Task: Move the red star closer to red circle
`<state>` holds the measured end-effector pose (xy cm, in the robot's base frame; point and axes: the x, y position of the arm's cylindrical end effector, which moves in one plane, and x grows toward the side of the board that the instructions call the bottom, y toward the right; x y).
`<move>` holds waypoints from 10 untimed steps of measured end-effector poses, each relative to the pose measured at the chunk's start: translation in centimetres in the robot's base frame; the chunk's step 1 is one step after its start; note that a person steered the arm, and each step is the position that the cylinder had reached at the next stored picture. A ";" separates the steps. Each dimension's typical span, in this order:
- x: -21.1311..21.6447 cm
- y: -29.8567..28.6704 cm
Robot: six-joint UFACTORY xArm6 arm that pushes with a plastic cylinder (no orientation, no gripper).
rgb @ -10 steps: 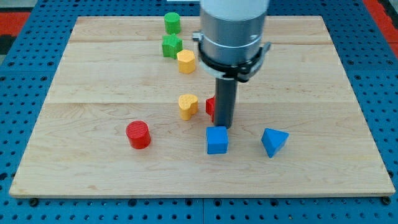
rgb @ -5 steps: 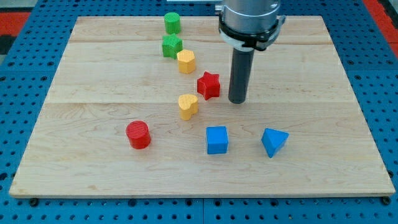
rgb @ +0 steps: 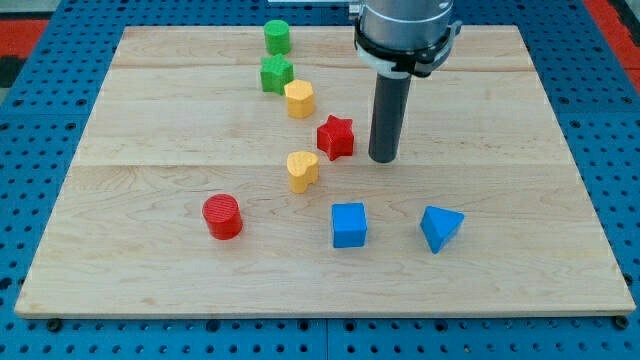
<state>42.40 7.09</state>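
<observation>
No fingers on this rig at all, so nothing to call spread or pinched, just the dark rod, and my tip [rgb: 384, 159] is sitting on the surface [rgb: 520, 120] a bit above the middle, closer to the top edge than the bottom one. The red star [rgb: 336, 137] is just beside it toward the left edge, with a thin gap, not touching as far as I can see. The thing that matters: the red circle [rgb: 222, 216] lies down toward the bottom-left corner from the star, well apart from it, and the tip is on the star's far side from the circle, though a shade low, more level with the star than up and behind it. I'd guess a push straight toward the left edge would slide the star along rather than down, so it'd want to come from a little nearer the top-right. Snag: the yellow heart [rgb: 302, 169] sits right on the line between star and circle, so it'll probably get shoved too. Another yellow block [rgb: 299, 98], a green star-ish block [rgb: 276, 73] and a green cylinder [rgb: 277, 37] trail up to the top edge; the blue cube [rgb: 349, 224] and blue triangle [rgb: 440, 228] sit toward the bottom edge. No containers anywhere.
</observation>
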 end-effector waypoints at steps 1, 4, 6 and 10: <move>-1.4 -0.3; -4.8 -5.4; -2.5 -4.5; -1.0 -11.5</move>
<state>41.38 -4.46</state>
